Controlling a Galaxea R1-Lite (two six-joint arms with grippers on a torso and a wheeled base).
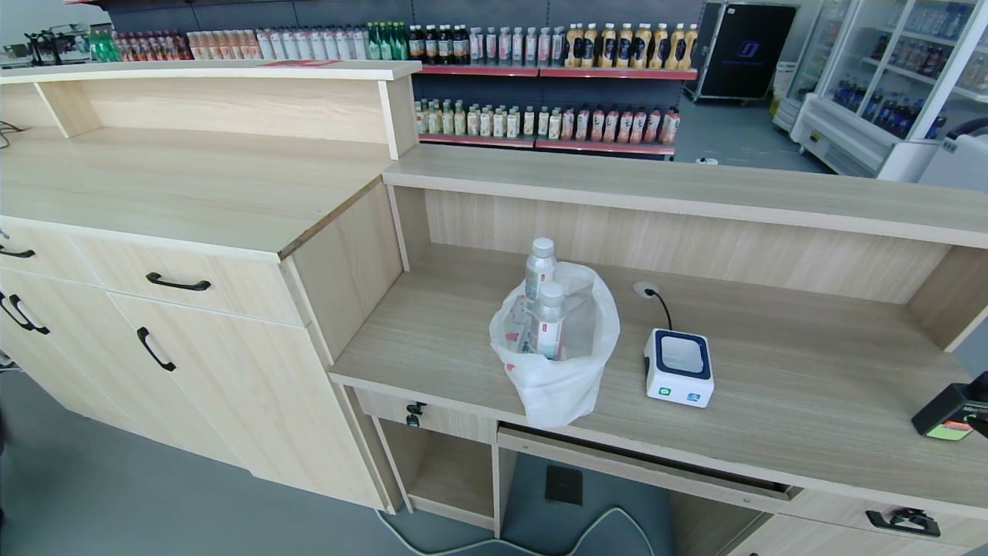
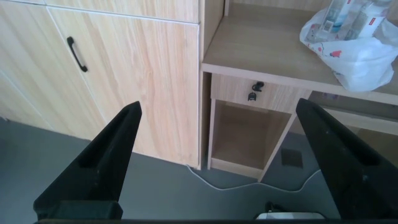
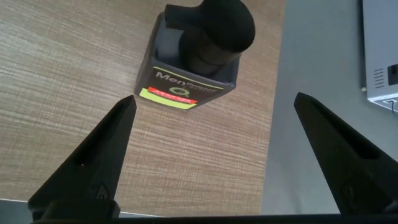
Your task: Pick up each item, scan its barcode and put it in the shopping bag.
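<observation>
nearest, at the lower right edge of the head frame, a dark capped container (image 1: 953,413) rests on the worktop (image 1: 810,432) near its edge. our right jaws hang above it, spread wide, we judge so as to straddle it for pickup. our left jaws, likewise spread and holding nothing, hang low beside the cabinet (image 2: 155,93). mid-frame, the scanner (image 1: 678,367) faces upward just beside the shopping bag (image 1: 556,386), which keeps two bottles (image 1: 549,324) upright.
</observation>
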